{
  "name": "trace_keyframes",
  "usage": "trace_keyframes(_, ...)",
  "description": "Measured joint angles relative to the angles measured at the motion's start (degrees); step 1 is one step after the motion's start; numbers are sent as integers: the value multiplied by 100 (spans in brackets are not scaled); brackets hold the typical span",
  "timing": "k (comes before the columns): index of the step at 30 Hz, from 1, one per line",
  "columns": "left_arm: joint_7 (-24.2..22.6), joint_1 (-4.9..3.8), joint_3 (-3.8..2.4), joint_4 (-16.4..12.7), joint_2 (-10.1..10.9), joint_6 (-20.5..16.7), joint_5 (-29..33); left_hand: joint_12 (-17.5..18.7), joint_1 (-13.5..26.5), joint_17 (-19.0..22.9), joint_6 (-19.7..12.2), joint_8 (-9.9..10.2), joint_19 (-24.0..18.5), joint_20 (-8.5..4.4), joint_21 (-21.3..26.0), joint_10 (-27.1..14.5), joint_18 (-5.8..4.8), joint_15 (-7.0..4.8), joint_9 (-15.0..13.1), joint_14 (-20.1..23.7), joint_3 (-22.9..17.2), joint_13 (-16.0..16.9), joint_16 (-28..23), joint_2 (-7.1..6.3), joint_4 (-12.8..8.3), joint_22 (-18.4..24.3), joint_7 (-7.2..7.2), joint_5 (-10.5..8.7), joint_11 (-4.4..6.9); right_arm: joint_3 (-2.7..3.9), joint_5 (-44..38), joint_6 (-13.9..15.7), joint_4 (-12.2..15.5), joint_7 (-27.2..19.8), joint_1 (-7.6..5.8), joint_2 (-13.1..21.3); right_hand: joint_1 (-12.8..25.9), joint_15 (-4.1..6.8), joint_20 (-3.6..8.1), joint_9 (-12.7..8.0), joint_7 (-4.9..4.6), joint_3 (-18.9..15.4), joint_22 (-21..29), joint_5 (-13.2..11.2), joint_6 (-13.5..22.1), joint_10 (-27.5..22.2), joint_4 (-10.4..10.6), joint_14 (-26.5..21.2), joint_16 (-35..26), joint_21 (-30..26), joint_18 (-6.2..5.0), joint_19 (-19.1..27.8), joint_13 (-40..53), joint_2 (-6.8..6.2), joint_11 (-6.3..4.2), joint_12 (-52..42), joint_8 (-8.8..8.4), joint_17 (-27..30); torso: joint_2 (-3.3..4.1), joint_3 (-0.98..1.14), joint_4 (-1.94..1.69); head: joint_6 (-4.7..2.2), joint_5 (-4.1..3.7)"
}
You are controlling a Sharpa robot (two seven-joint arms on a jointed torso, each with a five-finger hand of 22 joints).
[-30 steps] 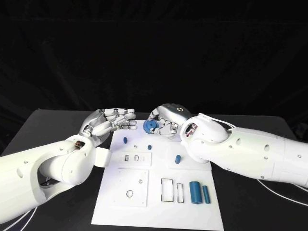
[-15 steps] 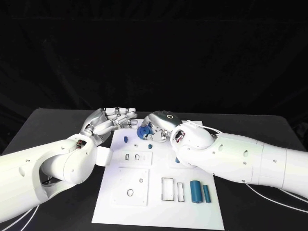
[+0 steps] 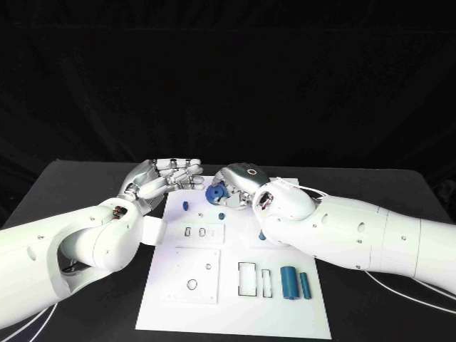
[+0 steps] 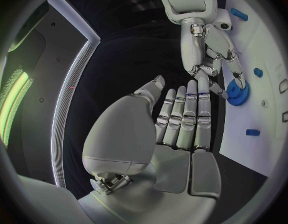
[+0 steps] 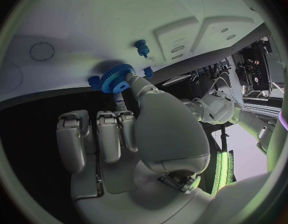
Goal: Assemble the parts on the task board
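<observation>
From the head view I see the white task board (image 3: 233, 285) on the black desk (image 3: 74, 185), with both hands meeting over the board's far edge. The right hand (image 3: 241, 184) pinches a blue gear (image 3: 216, 192) between its fingertips, just above the board's far end. The left hand (image 3: 164, 178) is released, its fingers straight and side by side, the fingertips just beside the gear; I cannot tell whether they touch it. Near the board's near right corner lie two blue cylinders (image 3: 296, 284) side by side, beside a rectangular slot (image 3: 248, 280).

The right wrist view adds what the head view hides: the gear (image 5: 114, 79) has a round central hole, and a blue peg (image 5: 141, 47) stands on the board just beyond it. The left wrist view shows the open palm (image 4: 181, 129) holding nothing, the gear (image 4: 237, 91) beyond its fingertips.
</observation>
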State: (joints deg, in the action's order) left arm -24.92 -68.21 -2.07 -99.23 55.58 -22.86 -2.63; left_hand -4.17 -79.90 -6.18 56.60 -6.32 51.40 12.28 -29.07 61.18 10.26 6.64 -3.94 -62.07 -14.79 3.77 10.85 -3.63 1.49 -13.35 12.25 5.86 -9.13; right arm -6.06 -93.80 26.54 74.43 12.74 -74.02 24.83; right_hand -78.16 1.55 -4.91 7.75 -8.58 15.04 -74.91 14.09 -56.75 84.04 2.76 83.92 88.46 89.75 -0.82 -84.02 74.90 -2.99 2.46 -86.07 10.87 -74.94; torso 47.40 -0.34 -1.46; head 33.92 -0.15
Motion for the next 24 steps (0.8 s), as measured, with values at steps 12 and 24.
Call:
trace_keyframes(12,2,0,0,1,0,1,0,0,0,0,0,0,0,0,0,0,-1,0,0,0,0,0,0,0,0,1,0,0,0,0,-68,-25,-57,88,2,-36,291,-64,-36,34,9,23,-3,-178,55,-7,73,0,0,0,0,8,5,-210,77,125,-330,1,-2,-4,-1,-4,-5)
trace_keyframes(24,4,0,0,3,3,1,0,0,0,0,0,0,0,0,0,0,0,0,0,0,0,0,0,0,0,1,0,0,0,-2,-53,-156,-64,107,5,-49,615,-165,-144,-118,-105,-295,-2,-269,456,6,276,20,6,0,0,-2,4,-449,192,267,-691,1,-2,-5,-2,-10,-5)
